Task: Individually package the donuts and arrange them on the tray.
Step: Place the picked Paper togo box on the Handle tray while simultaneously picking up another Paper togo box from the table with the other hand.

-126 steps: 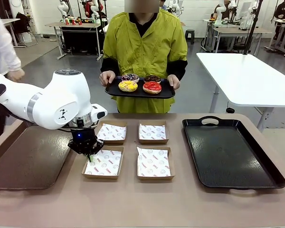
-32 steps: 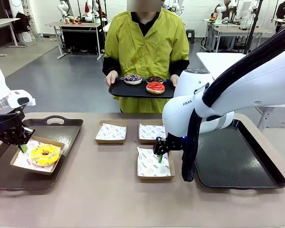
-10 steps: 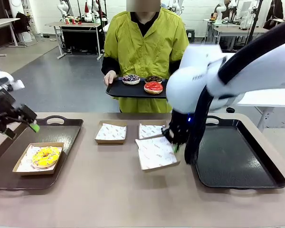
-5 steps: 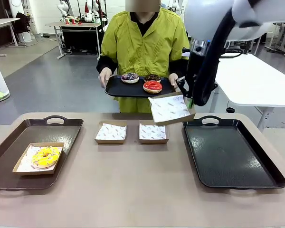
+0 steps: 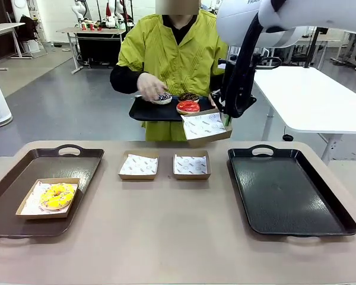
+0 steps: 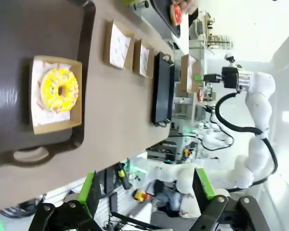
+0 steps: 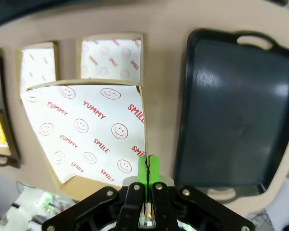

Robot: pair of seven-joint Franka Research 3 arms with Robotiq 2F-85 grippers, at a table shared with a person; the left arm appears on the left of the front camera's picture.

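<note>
Yellow-iced donut (image 5: 57, 196) sits boxed on left tray (image 5: 77, 166). Right gripper (image 7: 148, 163) clamped on edge of raised paper-lined box (image 5: 204, 126), far side. Left gripper (image 6: 145, 188) wide open, empty.

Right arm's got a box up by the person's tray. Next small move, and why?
Probably hold the box steady and level beside the person's tray: the right jaws grip its edge, it is empty, and the person's hand is reaching for a donut, likely to drop it in.

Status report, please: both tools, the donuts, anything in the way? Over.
Left tool open. Right tool shut on empty box, held beside person's tray. Yellow donut boxed on left tray; three donuts on person's tray. Person's hand at one.
</note>
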